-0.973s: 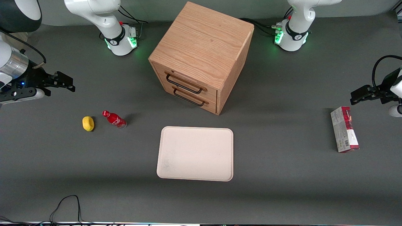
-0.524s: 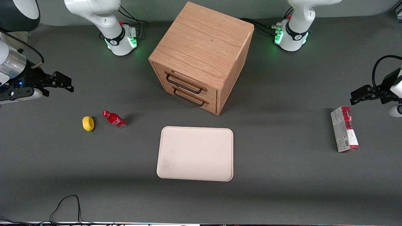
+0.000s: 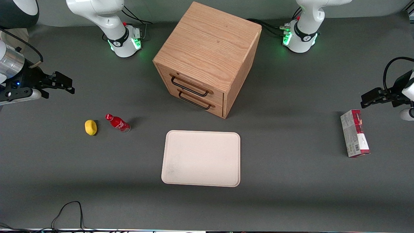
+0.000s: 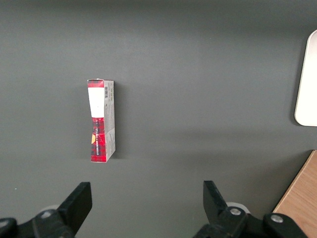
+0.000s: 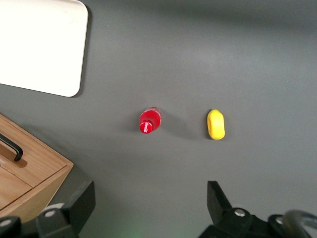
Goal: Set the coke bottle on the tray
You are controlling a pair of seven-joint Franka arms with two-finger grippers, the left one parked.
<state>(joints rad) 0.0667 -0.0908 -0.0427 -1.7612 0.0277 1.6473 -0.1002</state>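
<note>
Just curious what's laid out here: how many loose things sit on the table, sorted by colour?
Red: 2, the coke bottle and a red-and-grey carton
Yellow: 1, a lemon-like object
Cream-white: 1, the tray
Wood: 1, a drawer cabinet
Total: 5
The gripper hovers above, fingers open.

Matt grey table (image 3: 291,194), grained wood cabinet (image 3: 207,42), glossy coke bottle (image 3: 117,123), black hand (image 3: 66,85)

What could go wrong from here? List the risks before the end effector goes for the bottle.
1. The lemon sits right beside the upright coke bottle; the open end effector, high above the table and off to the side, could bump it while descending.
2. The bottle is slim and could tip if a finger clips it.
3. The tray has a low rim that could catch the bottle's base.
</note>
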